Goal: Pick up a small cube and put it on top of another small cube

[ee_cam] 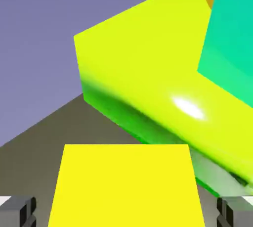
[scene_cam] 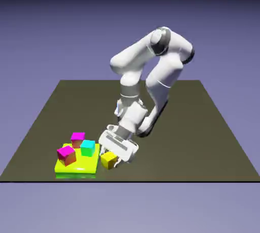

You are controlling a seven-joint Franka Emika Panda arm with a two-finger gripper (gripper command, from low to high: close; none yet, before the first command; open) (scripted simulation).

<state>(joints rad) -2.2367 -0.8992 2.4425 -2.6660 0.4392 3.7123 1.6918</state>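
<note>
Grey fingertips (ee_cam: 17,210) sit at the lower corners of the hand view, one on each side of the yellow cube (ee_cam: 127,185), which fills most of the space between them; the gripper (scene_cam: 114,162) is open, with a visible gap between each fingertip and the cube, and the cube appears to rest on the table (scene_cam: 203,125) rather than hang in the air. In the exterior view the white hand comes down at a slant from about one o'clock, its fingers straddling the cube near the table's front edge. The cube is square, with no long axis to favour, so the grip can go on either pair of faces. Just beside it, at nine o'clock in the exterior view, lies the slab (scene_cam: 76,168), a wide, flat, lime-yellow block, close to the cube but seemingly not touching it. On the slab stand three cubes: a teal cube (scene_cam: 88,147) nearest the gripper, a magenta-topped one (scene_cam: 66,155) further toward nine o'clock, and another magenta-topped one (scene_cam: 77,139) behind. Judging from this, the coming move is a lift and a short carry toward nine o'clock, and the teal cube is the nearest top to land on.
</note>
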